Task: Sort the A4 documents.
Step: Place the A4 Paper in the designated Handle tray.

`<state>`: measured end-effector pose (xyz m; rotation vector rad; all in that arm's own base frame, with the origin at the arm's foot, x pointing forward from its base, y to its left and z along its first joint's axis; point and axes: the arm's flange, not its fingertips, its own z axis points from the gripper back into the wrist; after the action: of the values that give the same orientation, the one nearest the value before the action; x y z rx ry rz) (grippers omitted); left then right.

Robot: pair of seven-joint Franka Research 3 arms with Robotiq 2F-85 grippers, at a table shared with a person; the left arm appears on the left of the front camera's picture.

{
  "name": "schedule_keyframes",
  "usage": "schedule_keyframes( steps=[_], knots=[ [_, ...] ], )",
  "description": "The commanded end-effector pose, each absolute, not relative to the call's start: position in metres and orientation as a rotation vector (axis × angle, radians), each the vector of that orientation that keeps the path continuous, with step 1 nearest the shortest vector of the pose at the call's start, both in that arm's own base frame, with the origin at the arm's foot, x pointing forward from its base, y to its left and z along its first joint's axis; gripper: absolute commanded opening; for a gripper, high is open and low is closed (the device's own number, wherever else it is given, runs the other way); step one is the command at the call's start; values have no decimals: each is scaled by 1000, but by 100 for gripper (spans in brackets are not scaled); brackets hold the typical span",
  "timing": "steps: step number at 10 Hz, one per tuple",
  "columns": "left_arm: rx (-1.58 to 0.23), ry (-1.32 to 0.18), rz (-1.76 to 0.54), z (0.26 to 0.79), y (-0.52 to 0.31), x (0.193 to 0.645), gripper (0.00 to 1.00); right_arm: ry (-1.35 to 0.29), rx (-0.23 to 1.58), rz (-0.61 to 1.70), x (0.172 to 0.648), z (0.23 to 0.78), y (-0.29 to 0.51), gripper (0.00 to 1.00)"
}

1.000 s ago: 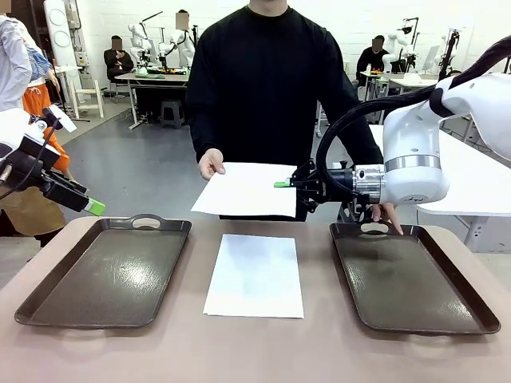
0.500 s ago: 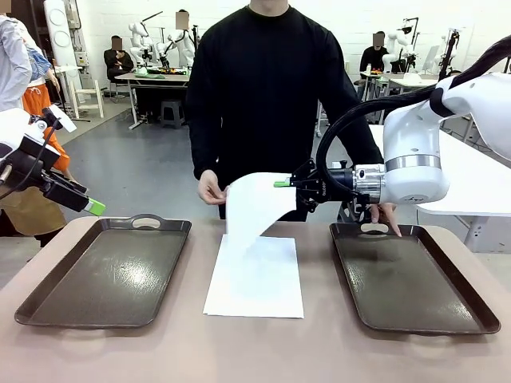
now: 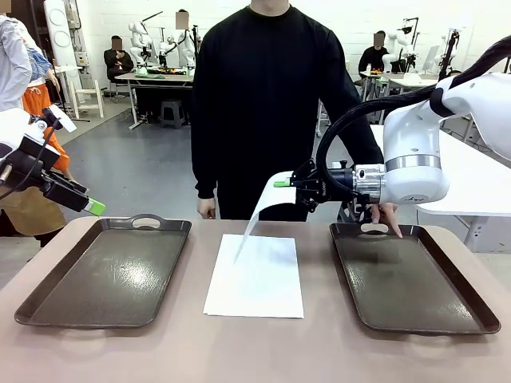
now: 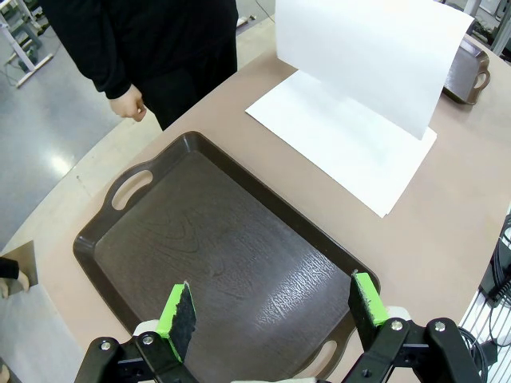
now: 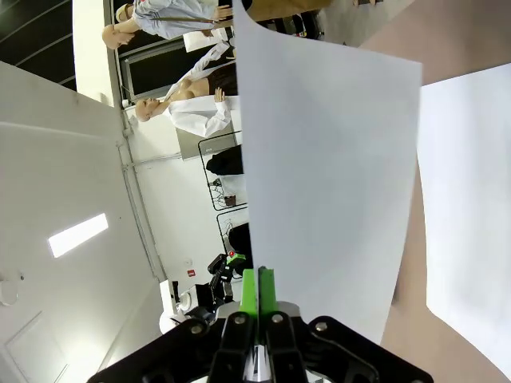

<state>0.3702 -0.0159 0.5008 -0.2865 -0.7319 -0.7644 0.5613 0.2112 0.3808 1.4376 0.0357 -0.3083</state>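
Note:
One A4 document (image 3: 257, 209) hangs from my right gripper (image 3: 283, 183), which is shut on its upper edge. The sheet curls down until its lower corner nearly reaches a second A4 document (image 3: 255, 279) lying flat between the two trays. The right wrist view has the held sheet (image 5: 327, 183) rising from the closed fingertips (image 5: 258, 291), with the flat sheet (image 5: 471, 239) beyond. My left gripper (image 3: 93, 207) stays open in the air by the far left corner of the left tray (image 3: 104, 275). Its wrist view looks between the green pads (image 4: 180, 308) onto that tray (image 4: 215, 247) and both sheets (image 4: 351, 136).
A second dark brown tray (image 3: 411, 279) sits on the right. The person stands at the far edge, one hand (image 3: 206, 209) down at their side and the other hand (image 3: 389, 215) by the right tray's handle. Bare tabletop (image 3: 255, 351) runs along the near edge.
The person has let go of the sheet and dropped that hand. The sheet, held level before, has swung down and now hangs from my right gripper alone. Neither arm has moved.

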Motion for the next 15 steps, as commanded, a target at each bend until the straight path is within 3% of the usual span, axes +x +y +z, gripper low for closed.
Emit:
schedule_keyframes(
  steps=[1, 8, 12, 15],
  knots=[
    [-297, -738, -770, 499, -13, 371, 100, 32, 1434, -314, 562, 380, 211, 0],
    [-297, -738, -770, 499, -13, 371, 100, 36, 1438, -308, 561, 381, 211, 1],
    [-297, -738, -770, 499, -13, 371, 100, -56, 1401, -15, 539, 433, 117, 1],
    [-297, -738, -770, 499, -13, 371, 100, -112, 1314, 192, 537, 434, 66, 1]
  ],
)
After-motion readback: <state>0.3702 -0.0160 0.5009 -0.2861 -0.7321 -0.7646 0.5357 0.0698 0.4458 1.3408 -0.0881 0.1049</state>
